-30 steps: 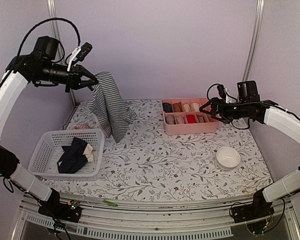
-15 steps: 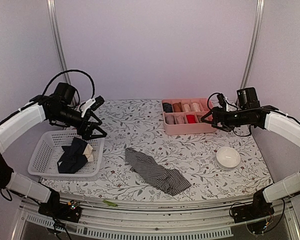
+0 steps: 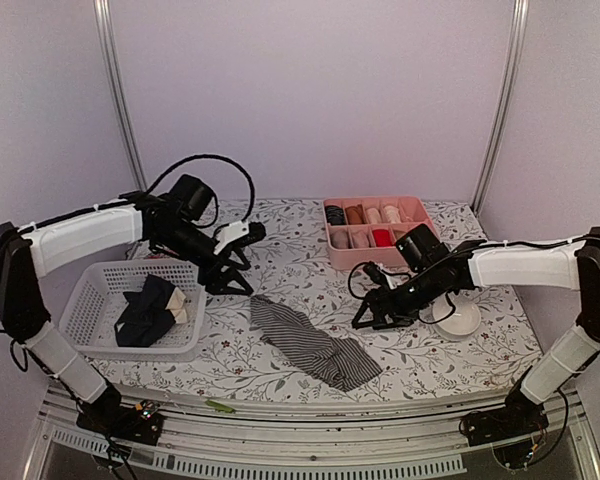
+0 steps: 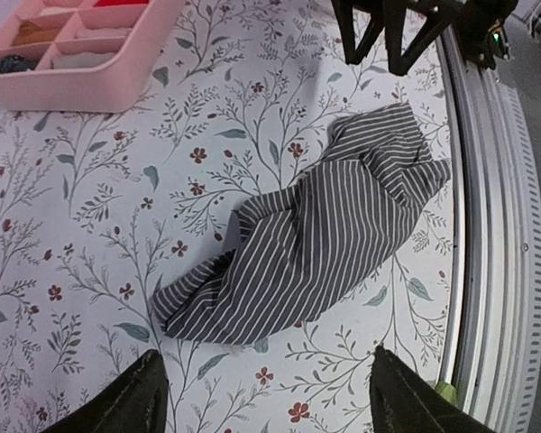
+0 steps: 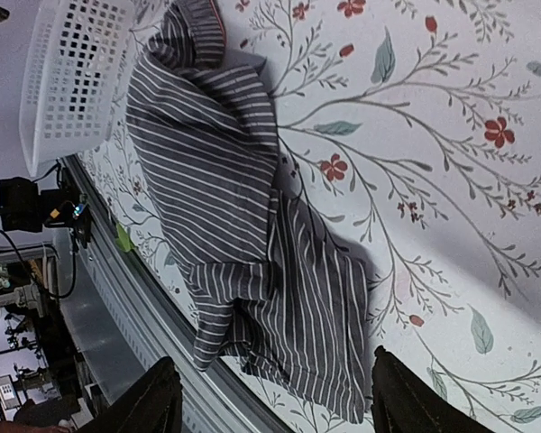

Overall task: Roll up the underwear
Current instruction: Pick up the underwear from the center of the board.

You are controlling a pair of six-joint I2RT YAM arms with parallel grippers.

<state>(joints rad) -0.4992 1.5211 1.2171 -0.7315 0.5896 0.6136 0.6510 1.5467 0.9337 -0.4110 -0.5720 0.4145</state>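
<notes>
A grey-and-white striped underwear (image 3: 315, 345) lies crumpled on the floral table near the front edge, also seen in the left wrist view (image 4: 316, 234) and the right wrist view (image 5: 225, 198). My left gripper (image 3: 235, 280) hovers just left of and behind its left end, open, nothing between its fingers (image 4: 144, 392). My right gripper (image 3: 373, 310) hangs low to the right of the garment, open and empty, its fingers (image 5: 153, 401) behind and above the cloth's right end. Black and cream underwear (image 3: 150, 305) lie in the basket.
A white mesh basket (image 3: 95, 330) stands at the left. A pink divided tray (image 3: 380, 258) with rolled pieces sits at the back. A white bowl (image 3: 456, 318) rests just right of my right gripper. The table's metal front rail (image 4: 487, 225) runs close to the striped cloth.
My left gripper let go of the striped underwear, which dropped onto the table. The left arm came down and right; the right arm swung down and left towards the cloth.
</notes>
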